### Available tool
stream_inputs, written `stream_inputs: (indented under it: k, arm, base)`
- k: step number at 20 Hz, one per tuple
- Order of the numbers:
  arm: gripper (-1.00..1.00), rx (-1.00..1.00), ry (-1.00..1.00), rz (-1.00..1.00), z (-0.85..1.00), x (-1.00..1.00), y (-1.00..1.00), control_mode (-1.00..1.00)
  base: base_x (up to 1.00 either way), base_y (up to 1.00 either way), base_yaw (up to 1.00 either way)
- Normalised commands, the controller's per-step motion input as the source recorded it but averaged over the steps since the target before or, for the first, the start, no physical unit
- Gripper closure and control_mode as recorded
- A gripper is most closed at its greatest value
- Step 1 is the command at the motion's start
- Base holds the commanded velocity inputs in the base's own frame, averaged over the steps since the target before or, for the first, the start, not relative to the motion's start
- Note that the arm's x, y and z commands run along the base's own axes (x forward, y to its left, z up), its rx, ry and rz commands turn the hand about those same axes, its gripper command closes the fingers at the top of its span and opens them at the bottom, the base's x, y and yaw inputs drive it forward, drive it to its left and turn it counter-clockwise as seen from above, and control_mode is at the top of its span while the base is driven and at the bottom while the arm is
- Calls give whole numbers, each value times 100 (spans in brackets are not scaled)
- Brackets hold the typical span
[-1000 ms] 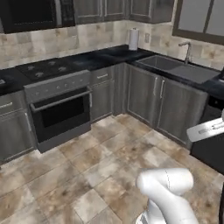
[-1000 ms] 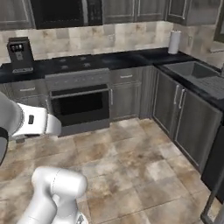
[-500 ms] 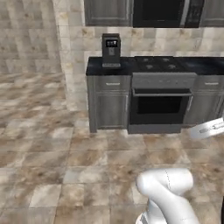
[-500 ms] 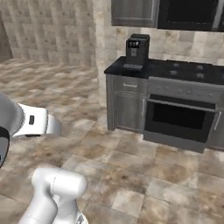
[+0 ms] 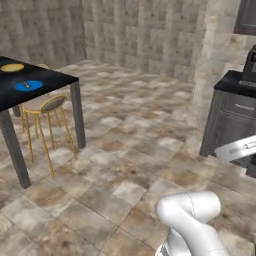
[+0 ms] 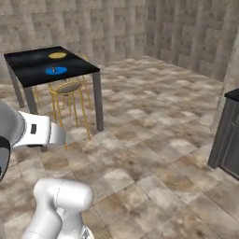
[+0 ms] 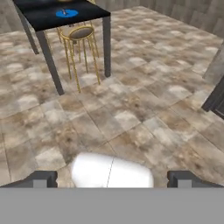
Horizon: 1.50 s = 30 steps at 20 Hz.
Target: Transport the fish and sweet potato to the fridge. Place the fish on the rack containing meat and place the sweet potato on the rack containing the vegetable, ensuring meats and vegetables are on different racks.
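Gripper wide open, nothing between the jaws; in hand view the two dark fingertips sit far apart at the bottom edge, bare floor ahead of them.

Black table stands far left in left base view, dark grey legs. On its top: a blue plate w/ a small thin dark item on it, prob. the fish, too small to be sure. Beside it, further back, a yellow plate; can't tell what, if anything, lies on it. Same table in right base view, blue plate nearer, yellow plate farther. In hand view the blue plate shows at the top, small dark speck on it.

Rel. to gripper: table and plates well apart from it, ahead and to the left across open floor. No contact w/ anything.

Gold wire-leg stool w/ brown round seat tucked under the table's near edge; seen also in right base view and hand view.

Floor: brown-beige stone tiles. Far wall in grey-tan tile.

Right side: dark grey cabinet w/ black counter top, something dark standing on it at the frame edge, cut off. Same cabinet corner in right base view and at hand view's right edge.

White arm link low in left base view; forearm reaches in from left in right base view.
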Motion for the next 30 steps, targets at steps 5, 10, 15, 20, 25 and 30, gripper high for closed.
stream_inputs:
  k: [5, 10, 15, 20, 25, 30]
  arm:
    - [-100, 0, 0, 0, 0, 0, 0, 100]
    - [-100, 0, 0, 0, 0, 0, 0, 100]
    - [-100, 0, 0, 0, 0, 0, 0, 100]
    - [-100, 0, 0, 0, 0, 0, 0, 100]
    - [-100, 0, 0, 0, 0, 0, 0, 100]
    - [-100, 0, 0, 0, 0, 0, 0, 100]
  base:
    - [100, -1, 36]
    - [100, -3, 35]
    - [100, -3, 48]
    - [100, -28, 64]
    - [88, -65, 53]
    - [48, -90, 35]
